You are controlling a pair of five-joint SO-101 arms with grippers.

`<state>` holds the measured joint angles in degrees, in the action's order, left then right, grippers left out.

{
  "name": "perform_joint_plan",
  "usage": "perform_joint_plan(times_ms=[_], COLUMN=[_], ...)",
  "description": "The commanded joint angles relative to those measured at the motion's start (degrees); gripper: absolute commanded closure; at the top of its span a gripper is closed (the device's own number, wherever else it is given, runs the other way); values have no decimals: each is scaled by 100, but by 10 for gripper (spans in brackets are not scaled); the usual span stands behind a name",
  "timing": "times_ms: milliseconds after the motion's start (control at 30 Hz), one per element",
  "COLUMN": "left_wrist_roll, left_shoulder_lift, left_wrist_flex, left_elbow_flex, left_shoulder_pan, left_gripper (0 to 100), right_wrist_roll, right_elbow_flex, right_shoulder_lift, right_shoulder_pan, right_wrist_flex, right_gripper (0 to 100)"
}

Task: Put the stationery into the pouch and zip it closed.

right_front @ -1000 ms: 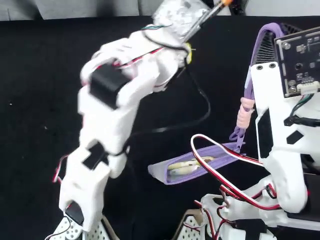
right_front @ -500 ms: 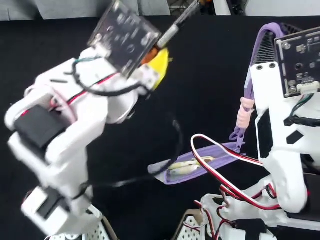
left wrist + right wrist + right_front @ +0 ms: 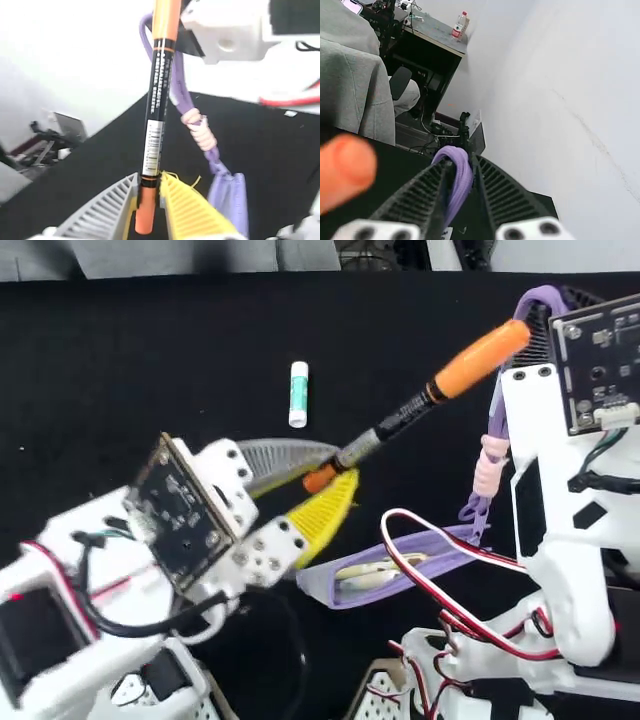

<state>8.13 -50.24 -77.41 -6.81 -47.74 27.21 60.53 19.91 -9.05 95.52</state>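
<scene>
The left gripper [image 3: 340, 468] is clenched on a long black marker with orange caps at both ends [image 3: 430, 395]. Its ribbed grey finger [image 3: 107, 210] and ribbed yellow finger [image 3: 192, 210] pinch the barrel just above the near cap, and that cap pokes out behind the fingertips. The marker is held in the air at a slant. Its gripped end hangs just past the open mouth of the purple fabric pouch [image 3: 322, 588], on the side away from the arm bases. Its free cap reaches up beside the top of the pouch's strap [image 3: 497, 410], close to the right arm; I cannot tell whether they touch.

The right gripper [image 3: 461, 162] is closed on the purple loop of that strap, which sits squeezed between its two black ribbed fingers [image 3: 415, 197]. A blurred orange cap shows near it in the right wrist view.

The pouch lies unzipped on the black table [image 3: 120, 360] in front of the arm bases, with pale cream things inside it. From the pouch's end nearest the right arm the strap rises past a pink coiled piece [image 3: 490, 465].

A white glue stick with a green band [image 3: 298, 393] lies flat on the table well beyond the pouch, apart from both grippers.
</scene>
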Motion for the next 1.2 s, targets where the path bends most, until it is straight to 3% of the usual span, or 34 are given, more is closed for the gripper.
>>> perform_joint_plan(times_ms=[0, 167, 400, 500, 633, 800, 1033, 1167], left_wrist_roll=[-598, -1020, -2040, -2031, -1969, -923, -651, -651], left_shoulder_lift=[-1301, -2453, -2927, -2919, -2971, -2971, -2971, -2971], left_wrist_flex=[1556, 2822, 3376, 3604, 3604, 3648, 3675, 4273], left_elbow_flex=[1877, 3363, 4145, 4391, 4664, 4971, 5437, 5903], left_shoulder_pan=[-251, -374, -374, -470, -1376, -2220, -1780, -1420], left_gripper=[972, 972, 971, 971, 971, 971, 971, 971], right_wrist_roll=[44, 44, 44, 44, 44, 44, 44, 44], right_elbow_flex=[163, 163, 163, 163, 163, 154, 154, 154], right_shoulder_lift=[-4, -4, -31, -31, -31, -31, -31, -31], right_shoulder_pan=[79, 79, 79, 79, 79, 70, 70, 70], right_wrist_flex=[0, 0, -9, -9, 0, 0, 0, 0], right_gripper=[986, 986, 986, 986, 986, 986, 985, 985])
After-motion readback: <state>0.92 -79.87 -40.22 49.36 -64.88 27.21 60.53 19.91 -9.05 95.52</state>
